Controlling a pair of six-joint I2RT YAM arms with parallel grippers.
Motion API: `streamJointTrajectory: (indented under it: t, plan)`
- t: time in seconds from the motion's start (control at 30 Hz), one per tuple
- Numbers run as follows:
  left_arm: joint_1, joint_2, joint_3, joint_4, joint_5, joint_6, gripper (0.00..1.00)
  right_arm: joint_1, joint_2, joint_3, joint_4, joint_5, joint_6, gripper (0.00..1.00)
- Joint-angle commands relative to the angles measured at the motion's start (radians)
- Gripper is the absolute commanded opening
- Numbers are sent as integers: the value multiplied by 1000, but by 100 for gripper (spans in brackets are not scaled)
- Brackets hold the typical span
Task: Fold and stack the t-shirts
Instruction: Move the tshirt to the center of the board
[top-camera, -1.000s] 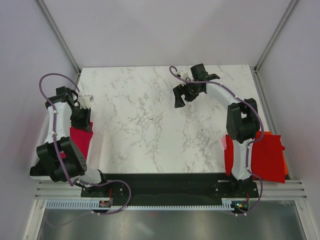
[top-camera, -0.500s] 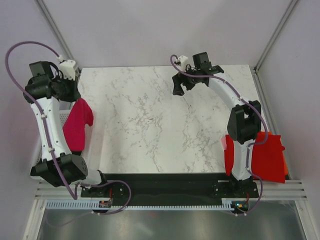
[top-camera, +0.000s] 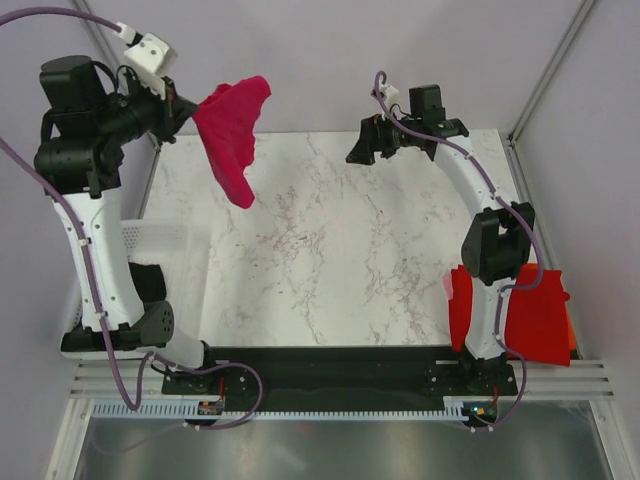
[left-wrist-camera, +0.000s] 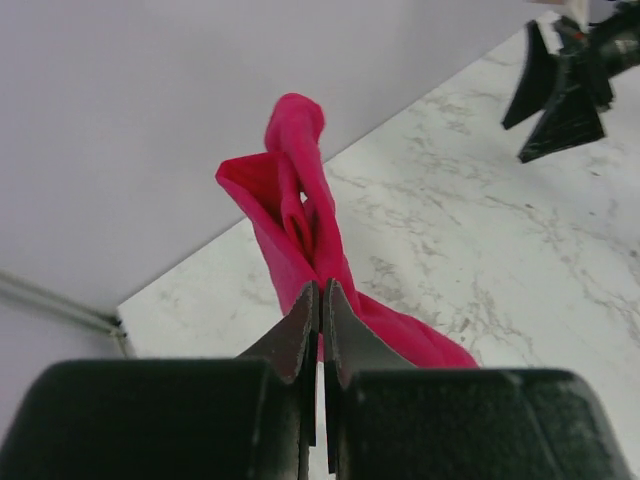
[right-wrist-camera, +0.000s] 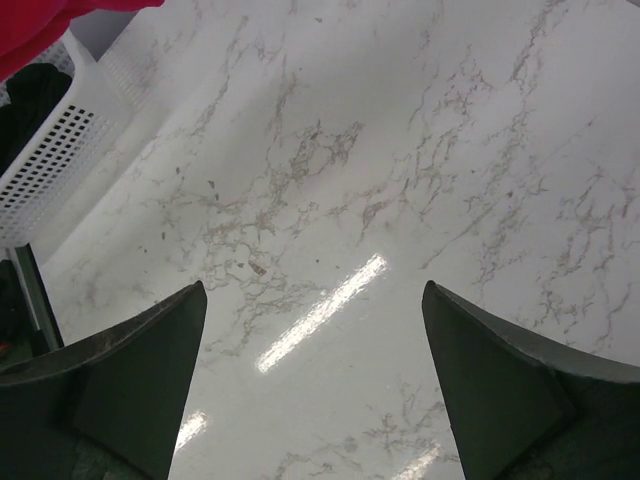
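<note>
My left gripper (top-camera: 188, 112) is raised high over the table's far left corner and is shut on the crimson-pink t-shirt (top-camera: 232, 132), which hangs bunched in the air. In the left wrist view the shirt (left-wrist-camera: 305, 225) trails away from the shut left gripper (left-wrist-camera: 321, 290). My right gripper (top-camera: 362, 150) is open and empty above the far middle of the marble table (top-camera: 330, 250). In the right wrist view its fingers (right-wrist-camera: 130, 360) stand wide apart over bare marble. Bright red and orange t-shirts (top-camera: 535, 310) lie piled at the table's right near edge.
A white perforated basket (top-camera: 150, 260) stands at the table's left side, also showing in the right wrist view (right-wrist-camera: 60, 150). Grey walls and metal posts enclose the table on three sides. The arm bases stand on the black rail (top-camera: 340, 365) at the near edge.
My left arm has lifted the crimson-pink t-shirt out of the left basket, up and back over the far left corner. My right gripper has moved slightly back.
</note>
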Motion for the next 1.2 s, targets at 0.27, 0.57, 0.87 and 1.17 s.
streamJointTrajectory:
  t: [0.27, 0.57, 0.87, 1.17]
  plan:
    - [-435, 78, -188, 31, 86, -43, 2, -40, -251, -140, -58, 134, -292, 93]
    - [-468, 319, -274, 92, 164, -18, 3, -40, -433, -407, -75, 178, -477, 90]
    - [-495, 684, -88, 356, 8, -127, 30, -18, -478, -467, -159, 215, -765, 87]
    - [-469, 461, -263, 378, -302, -156, 43, 112, -450, -476, -359, 207, -1244, 83]
